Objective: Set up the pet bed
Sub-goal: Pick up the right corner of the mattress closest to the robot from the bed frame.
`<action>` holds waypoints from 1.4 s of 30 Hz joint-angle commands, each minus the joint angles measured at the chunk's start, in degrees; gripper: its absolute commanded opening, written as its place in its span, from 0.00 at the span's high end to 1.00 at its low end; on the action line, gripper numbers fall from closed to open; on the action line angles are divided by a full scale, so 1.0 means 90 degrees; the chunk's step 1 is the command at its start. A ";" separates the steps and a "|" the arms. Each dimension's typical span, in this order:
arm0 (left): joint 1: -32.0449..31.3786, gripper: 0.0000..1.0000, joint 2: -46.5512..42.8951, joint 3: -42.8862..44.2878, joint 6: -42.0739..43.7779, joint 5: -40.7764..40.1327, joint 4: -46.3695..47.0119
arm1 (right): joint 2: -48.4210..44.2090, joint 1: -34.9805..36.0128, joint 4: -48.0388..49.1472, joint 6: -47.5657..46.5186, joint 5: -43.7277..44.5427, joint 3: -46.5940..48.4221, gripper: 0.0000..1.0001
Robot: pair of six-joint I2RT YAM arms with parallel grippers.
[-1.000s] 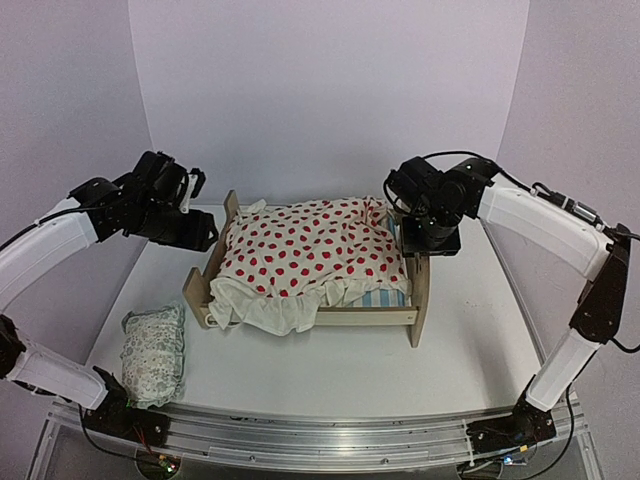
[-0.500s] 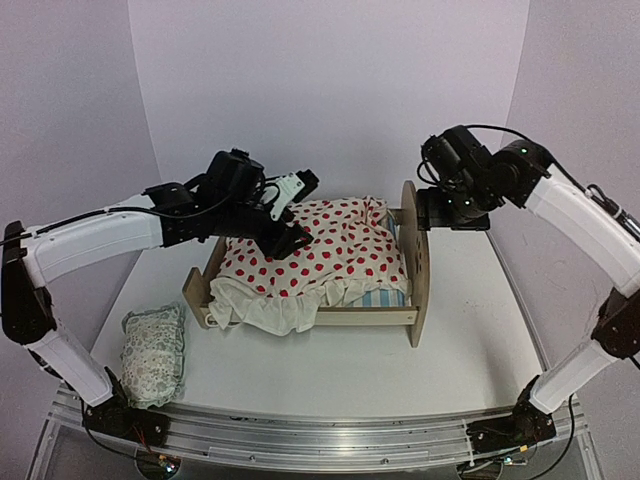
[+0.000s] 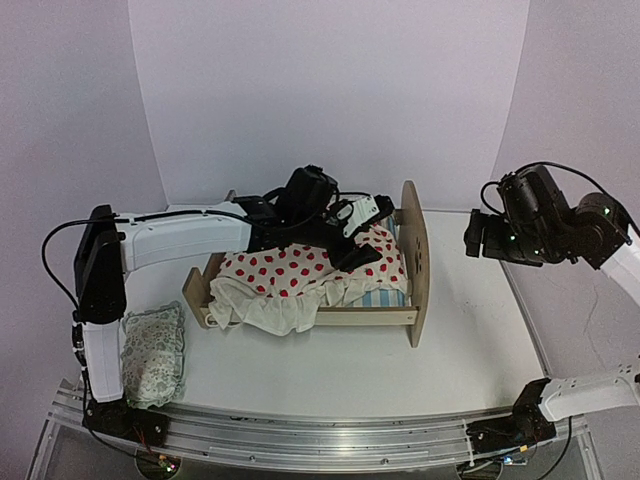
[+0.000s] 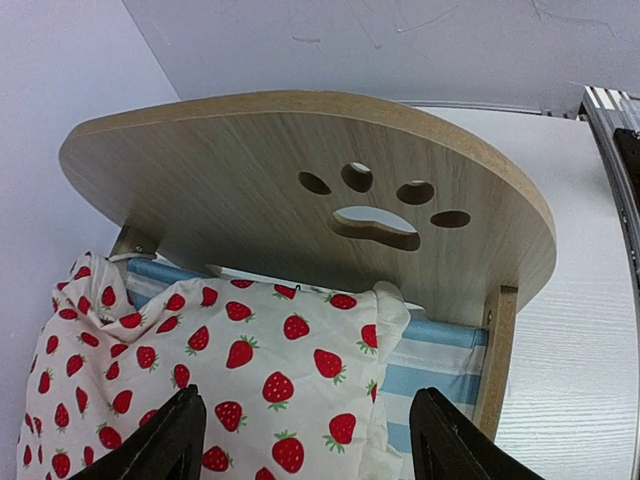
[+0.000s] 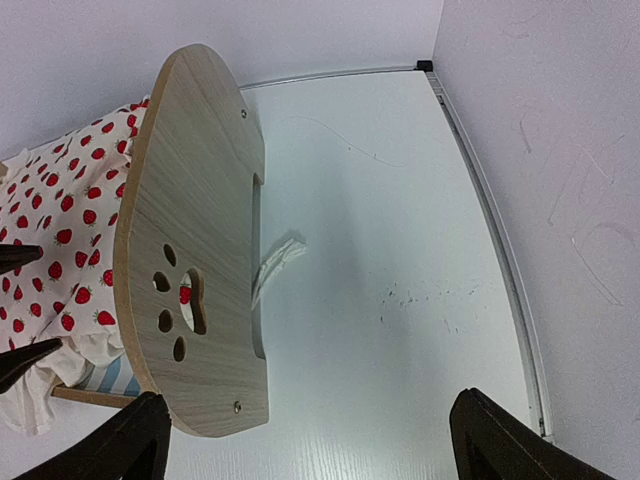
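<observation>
- The pet bed (image 3: 412, 250) is seen standing at the middle of the white table (image 3: 470, 330), its rounded headboard with the paw-print cutout upright at the right end and the lower footboard (image 3: 200, 290) at the left end.
- The blue-and-white striped mattress (image 3: 385, 298) is laid in the frame and is exposed only beside the headboard.
- A cream, strawberry-printed blanket (image 3: 300, 270) is spread rumpled over most of the mattress, its ruffled edge hanging over the near side rail.
- The left gripper (image 4: 307, 400) is held just above the blanket near the headboard, fingers spread apart with nothing gripped.
- The right gripper (image 5: 308, 420) is held well clear to the right of the headboard, fingers spread wide and empty.
- A small green-patterned pillow (image 3: 153, 352) is left on the table near the left arm's base.
</observation>
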 commanded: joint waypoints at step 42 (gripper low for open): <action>-0.0642 0.47 0.1355 -0.0312 0.2736 -0.1195 0.2048 | 0.0013 0.0017 0.0055 0.0464 -0.0516 -0.0211 0.02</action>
